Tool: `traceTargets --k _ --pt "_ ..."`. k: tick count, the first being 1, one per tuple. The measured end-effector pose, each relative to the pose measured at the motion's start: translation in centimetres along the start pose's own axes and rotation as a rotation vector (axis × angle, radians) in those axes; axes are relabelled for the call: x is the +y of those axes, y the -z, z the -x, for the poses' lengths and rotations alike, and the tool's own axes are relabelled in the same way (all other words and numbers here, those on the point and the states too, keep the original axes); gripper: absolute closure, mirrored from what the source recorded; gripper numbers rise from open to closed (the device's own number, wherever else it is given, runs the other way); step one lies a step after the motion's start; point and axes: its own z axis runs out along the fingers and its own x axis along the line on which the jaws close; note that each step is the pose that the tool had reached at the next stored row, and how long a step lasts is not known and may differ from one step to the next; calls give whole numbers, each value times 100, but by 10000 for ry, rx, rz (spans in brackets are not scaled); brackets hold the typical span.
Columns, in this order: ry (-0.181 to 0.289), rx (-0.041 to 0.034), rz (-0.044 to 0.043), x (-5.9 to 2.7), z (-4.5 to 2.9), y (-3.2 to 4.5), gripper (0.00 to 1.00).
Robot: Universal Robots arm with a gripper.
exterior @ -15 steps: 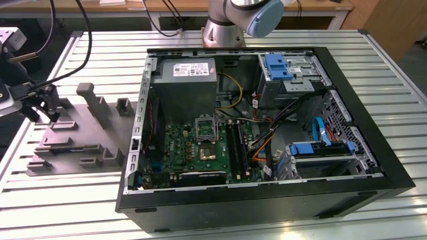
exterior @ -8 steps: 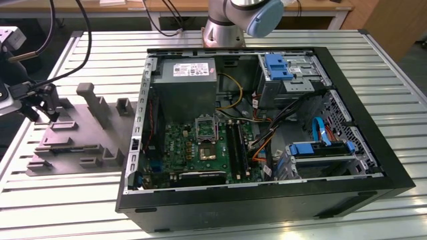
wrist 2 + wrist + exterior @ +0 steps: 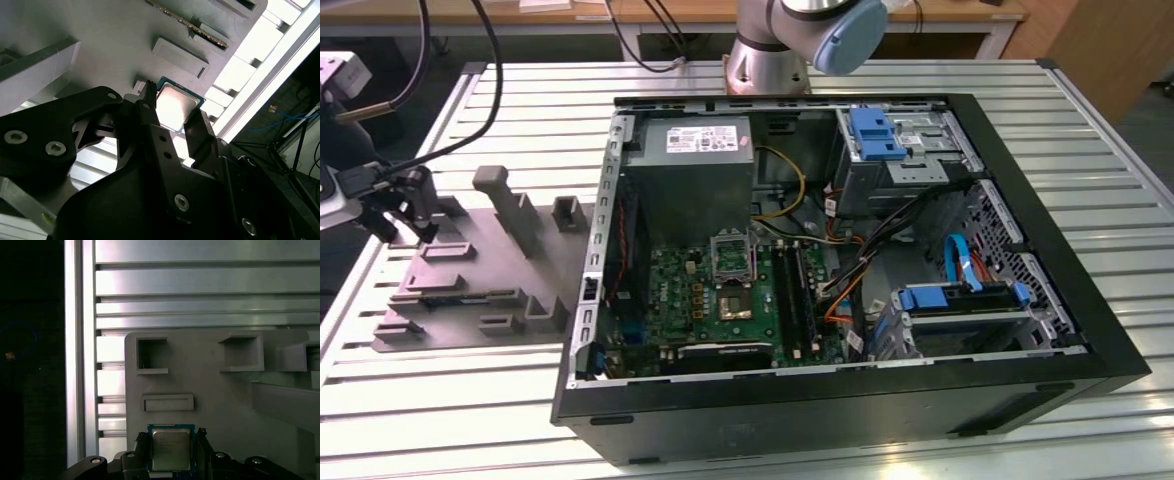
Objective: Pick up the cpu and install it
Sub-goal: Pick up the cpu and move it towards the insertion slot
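The cpu (image 3: 171,449), a small flat square chip with a silvery top and a green rim, lies between my two black fingers, over the grey plastic fixture (image 3: 225,400). In the second wrist view the cpu (image 3: 176,103) shines brightly and a finger (image 3: 200,131) presses against one of its edges. My gripper (image 3: 171,437) is shut on the chip from both sides; I cannot tell whether the chip rests on the fixture or hangs just above it. In the exterior view my gripper (image 3: 420,230) stands low over the fixture (image 3: 467,290) at that view's left.
An open computer case (image 3: 841,250) lies to the exterior view's right of the fixture, with a green motherboard (image 3: 720,300) and its metal-framed socket (image 3: 731,255). Upright grey posts (image 3: 507,200) rise from the fixture. Cables (image 3: 440,70) hang near the arm, and the slatted metal table (image 3: 200,290) ends close by.
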Motion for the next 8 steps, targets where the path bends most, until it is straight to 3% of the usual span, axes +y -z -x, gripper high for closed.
traceTargets --k 8 --pt "0 -1 1 1 0 12 53"
